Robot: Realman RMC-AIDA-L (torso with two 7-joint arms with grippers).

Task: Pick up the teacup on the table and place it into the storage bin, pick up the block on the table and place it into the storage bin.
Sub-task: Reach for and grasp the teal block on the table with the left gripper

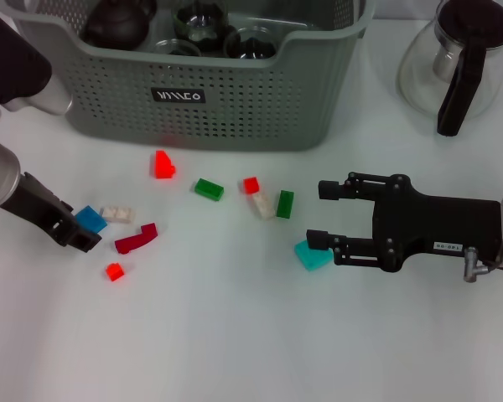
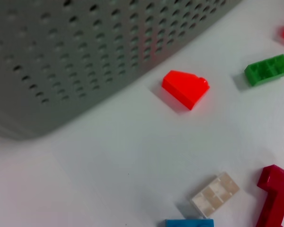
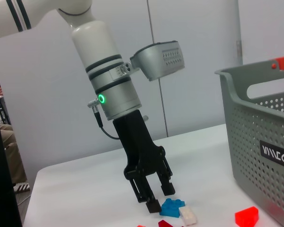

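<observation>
White surface fills the head view, with the grey-green storage bin at the upper middle of the frame; dark teapots and cups sit inside it (no teacup can be made out on the surface itself). A glass carafe with a black handle stands at the upper right.

Small blocks lie scattered below the bin: a bright red block, a green block, a small red and cream pair, another green one, a dark red hook-shaped piece, a cream block and a tiny red block.

At the right, the right gripper is raised over the surface with its fingers spread wide, grasping nothing; its lower finger partly hides a teal block.

At the left edge, the left gripper reaches down beside a blue block; in the right wrist view its fingers stand parted, tips just beside that blue block.
</observation>
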